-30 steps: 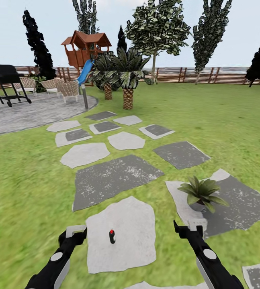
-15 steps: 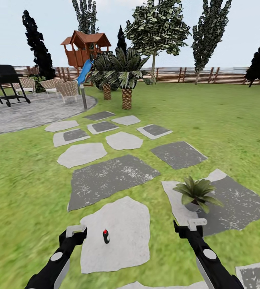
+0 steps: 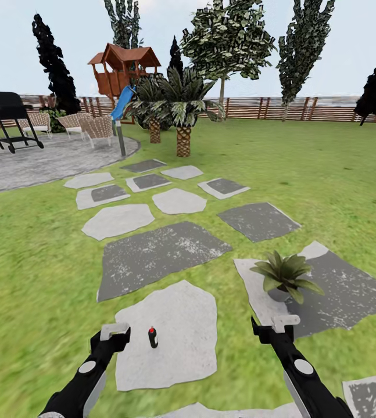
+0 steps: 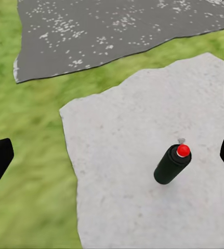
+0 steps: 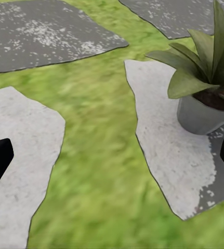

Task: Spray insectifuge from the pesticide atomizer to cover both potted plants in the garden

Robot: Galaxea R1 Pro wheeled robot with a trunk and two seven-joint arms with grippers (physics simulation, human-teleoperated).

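The pesticide atomizer (image 3: 151,337), a small black can with a red cap, stands upright on a pale stepping stone (image 3: 176,325) in the garden. My left gripper (image 3: 115,335) hovers open just left of it. In the left wrist view the atomizer (image 4: 172,164) sits between the spread fingertips of the left gripper (image 4: 112,158), nearer one side. One potted plant (image 3: 283,276), green pointed leaves in a grey pot, stands on a grey and white stone ahead of my right gripper (image 3: 278,325). The right gripper (image 5: 112,158) is open and empty, with the potted plant (image 5: 202,78) off to one side.
Grey and white stepping stones (image 3: 158,252) lead over the lawn to a round paved patio (image 3: 31,162) with a black grill (image 3: 4,116) and chairs (image 3: 92,129). Two small palms (image 3: 182,116), a wooden playhouse (image 3: 124,69) and a slatted fence (image 3: 304,108) stand far back.
The view shifted slightly, so the atomizer and plant sit a little further left. My left arm has reached forward and right, closer to the atomizer. The right arm has held still.
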